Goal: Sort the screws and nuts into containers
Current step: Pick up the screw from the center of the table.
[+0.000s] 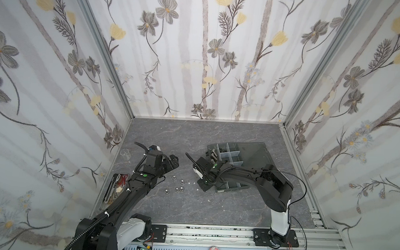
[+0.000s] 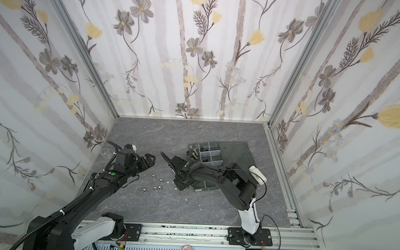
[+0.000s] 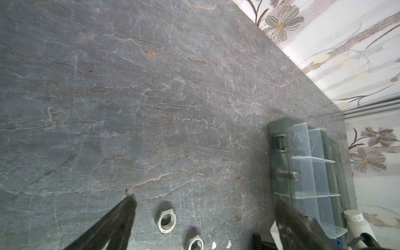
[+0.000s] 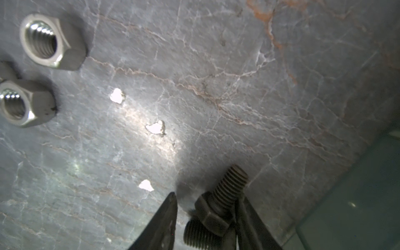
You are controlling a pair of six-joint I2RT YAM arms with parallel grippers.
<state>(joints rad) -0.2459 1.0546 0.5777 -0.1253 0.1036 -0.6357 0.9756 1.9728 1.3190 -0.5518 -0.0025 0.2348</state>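
Several silver nuts (image 1: pixel 176 189) (image 2: pixel 155 188) lie loose on the grey slate table between my arms; two nuts show by the left fingers, and three nuts show in the right wrist view. My left gripper (image 1: pixel 173 162) (image 2: pixel 150 161) (image 3: pixel 204 198) hangs open above the table, holding nothing. My right gripper (image 1: pixel 201 186) (image 2: pixel 180 186) (image 4: pixel 205 194) is low by the box's near left corner, shut on two dark screws (image 4: pixel 225 194) lying crosswise. The containers (image 1: pixel 225 152) (image 2: pixel 207 151) (image 3: pixel 279 129) stand open; screws (image 1: pixel 212 155) (image 3: pixel 285 174) lie in a far left compartment.
The box's flat lid (image 1: pixel 253 153) lies open to the right. A small clear cup (image 1: pixel 126 153) stands at the table's left edge, by a tray of tools (image 1: pixel 116 187). A white bottle (image 2: pixel 258 175) sits beyond the right arm. White specks (image 4: pixel 116 95) dot the table.
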